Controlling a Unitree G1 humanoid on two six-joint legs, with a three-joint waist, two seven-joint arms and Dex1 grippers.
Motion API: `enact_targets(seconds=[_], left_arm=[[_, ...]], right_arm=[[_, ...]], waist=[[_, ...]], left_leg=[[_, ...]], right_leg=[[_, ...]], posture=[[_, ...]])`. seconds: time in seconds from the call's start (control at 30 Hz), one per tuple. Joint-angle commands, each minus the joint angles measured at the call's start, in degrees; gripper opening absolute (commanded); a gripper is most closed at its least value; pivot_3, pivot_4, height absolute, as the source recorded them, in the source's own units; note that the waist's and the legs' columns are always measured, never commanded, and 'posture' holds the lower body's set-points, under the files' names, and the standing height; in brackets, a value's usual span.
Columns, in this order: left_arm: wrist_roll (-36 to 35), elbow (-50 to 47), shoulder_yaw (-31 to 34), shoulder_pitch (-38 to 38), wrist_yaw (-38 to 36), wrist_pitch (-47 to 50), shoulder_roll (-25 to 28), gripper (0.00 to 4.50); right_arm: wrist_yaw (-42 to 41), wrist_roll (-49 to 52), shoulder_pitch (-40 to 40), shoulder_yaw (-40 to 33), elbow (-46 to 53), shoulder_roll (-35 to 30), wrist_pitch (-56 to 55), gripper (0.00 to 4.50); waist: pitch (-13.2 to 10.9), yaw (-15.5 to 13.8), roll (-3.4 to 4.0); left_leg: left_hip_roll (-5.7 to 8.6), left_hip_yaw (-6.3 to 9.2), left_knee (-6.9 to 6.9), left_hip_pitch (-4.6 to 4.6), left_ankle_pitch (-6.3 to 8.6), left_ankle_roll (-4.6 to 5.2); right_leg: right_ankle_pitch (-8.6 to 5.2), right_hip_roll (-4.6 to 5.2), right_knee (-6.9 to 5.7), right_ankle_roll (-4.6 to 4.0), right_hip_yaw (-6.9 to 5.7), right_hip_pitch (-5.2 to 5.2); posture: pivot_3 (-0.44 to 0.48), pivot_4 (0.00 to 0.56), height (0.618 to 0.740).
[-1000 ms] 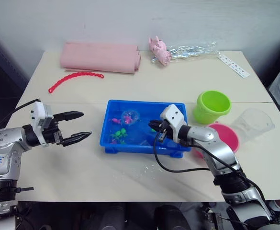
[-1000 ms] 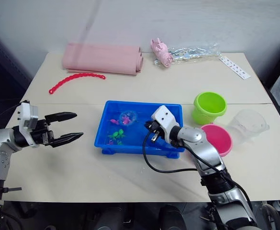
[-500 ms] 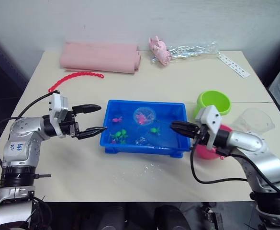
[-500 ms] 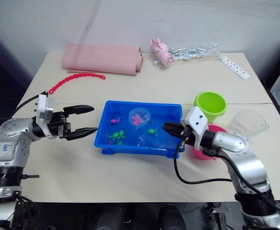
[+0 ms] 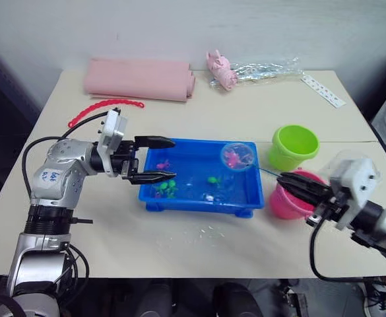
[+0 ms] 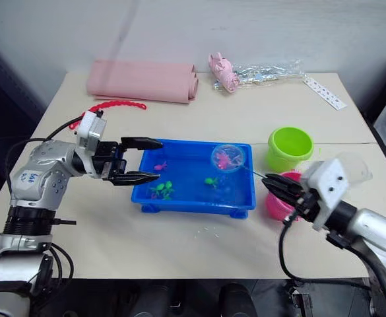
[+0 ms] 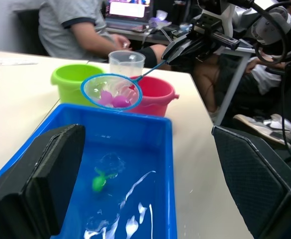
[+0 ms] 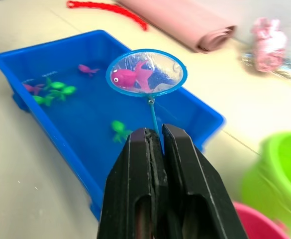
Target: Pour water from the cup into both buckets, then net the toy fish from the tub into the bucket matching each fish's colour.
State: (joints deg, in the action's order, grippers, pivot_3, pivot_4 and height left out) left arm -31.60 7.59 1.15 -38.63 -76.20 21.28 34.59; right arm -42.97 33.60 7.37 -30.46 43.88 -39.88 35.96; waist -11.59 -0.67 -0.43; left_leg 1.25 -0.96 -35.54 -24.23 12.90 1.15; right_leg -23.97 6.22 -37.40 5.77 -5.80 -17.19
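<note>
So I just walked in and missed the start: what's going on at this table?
The robot is netting toy fish out of a blue tub of water. Its right gripper is shut on the handle of a small net, which hangs above the tub's far right corner with a pink fish in the mesh. The pink bucket and green bucket stand just right of the tub. The left gripper is open at the tub's left end. Green and pink fish remain in the water.

A blue tub (image 5: 179, 199) of water sits mid-frame, green and pink toy fish (image 5: 166, 188) lying at its left end. The net (image 5: 238, 156), carrying a pink fish (image 8: 128, 77), is lifted over the tub's right end. Right of it stand the lime bucket (image 5: 293, 147), the pink bucket (image 5: 286, 203) and the clear cup (image 6: 355, 165).
</note>
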Motion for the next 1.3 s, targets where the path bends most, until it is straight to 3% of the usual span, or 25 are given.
enact_targets(seconds=[0.03, 0.27, 0.43, 0.63, 0.83, 1.07, 1.1, 1.3], left_arm=[[-0.6, 0.4, -1.2, -2.0, -0.4, -1.4, -3.5, 4.47], [-1.0, -0.8, -2.1, -0.5, 2.1, -1.8, -9.3, 4.47], [0.2, -0.8, -3.3, 0.9, 1.8, -3.0, -11.4, 4.47], [0.2, -1.0, -4.2, 1.3, 0.5, -2.9, -11.3, 4.47], [1.4, -0.2, -3.9, 1.7, 1.9, -5.2, -11.5, 4.47], [2.7, 1.8, -3.6, 1.6, 2.1, -7.5, -11.5, 4.47], [2.7, 1.7, -3.5, 1.6, 2.4, -7.7, -11.8, 4.47], [2.1, -0.8, -4.2, 3.7, 3.7, -7.0, -12.4, 4.47]], right_arm=[[-1.8, 2.6, 9.6, -15.4, 4.9, 2.7, -3.6, 0.0], [-6.9, -6.7, 24.2, -25.4, 2.4, 8.4, -19.1, 0.0], [-6.5, -12.1, 30.4, -25.2, -1.9, 13.8, -29.3, 0.0], [-3.3, -25.5, 30.2, -20.8, -9.0, 15.5, -49.8, 0.0], [4.9, -38.6, 28.2, -18.6, -18.1, 15.4, -66.7, 0.0], [20.0, -60.8, 26.0, -20.0, -25.7, 11.3, -85.6, 0.0], [23.8, -68.2, 25.9, -22.0, -24.1, 10.7, -89.0, 0.0], [33.4, -78.2, 25.8, -22.7, -23.8, 10.0, -89.9, 0.0]], waist=[[0.0, -0.5, 0.01], [0.0, -0.8, 0.01], [0.0, -0.7, 0.02], [0.0, -0.7, 0.03], [0.0, -0.7, 0.03], [0.0, -0.7, 0.04], [0.0, -0.7, 0.04], [0.0, -0.7, 0.05]], left_leg=[[0.03, 0.0, 0.0, -0.03, -0.03, 0.05], [0.09, 0.18, -0.03, 0.12, -0.01, 0.11], [0.06, 0.18, 0.02, 0.34, -0.01, 0.09], [0.07, 0.13, 0.06, 0.63, 0.0, 0.05], [0.09, 0.09, 0.22, 0.73, -0.02, 0.01], [0.08, -0.04, 0.34, 0.86, -0.05, -0.05], [0.08, -0.04, 0.36, 0.87, -0.05, -0.05], [0.08, -0.09, 0.4, 0.88, -0.06, -0.06]], right_leg=[[0.0, 0.01, 0.01, 0.0, 0.0, -0.01], [0.01, -0.02, 0.5, 0.01, -0.11, 0.42], [0.0, -0.06, 0.54, 0.01, -0.08, 0.54], [0.0, -0.03, 0.57, 0.01, 0.0, 0.76], [0.0, -0.01, 0.62, 0.01, 0.03, 0.77], [-0.01, -0.02, 0.62, 0.0, 0.2, 0.78], [-0.02, -0.02, 0.63, 0.0, 0.22, 0.78], [-0.02, -0.02, 0.67, 0.0, 0.33, 0.77]], posture=[[0.0, 0.15, 0.74], [0.0, 0.15, 0.74], [0.0, 0.15, 0.74], [0.0, 0.15, 0.74], [0.0, 0.15, 0.74], [0.0, 0.15, 0.74], [0.0, 0.15, 0.74], [0.0, 0.15, 0.74]])
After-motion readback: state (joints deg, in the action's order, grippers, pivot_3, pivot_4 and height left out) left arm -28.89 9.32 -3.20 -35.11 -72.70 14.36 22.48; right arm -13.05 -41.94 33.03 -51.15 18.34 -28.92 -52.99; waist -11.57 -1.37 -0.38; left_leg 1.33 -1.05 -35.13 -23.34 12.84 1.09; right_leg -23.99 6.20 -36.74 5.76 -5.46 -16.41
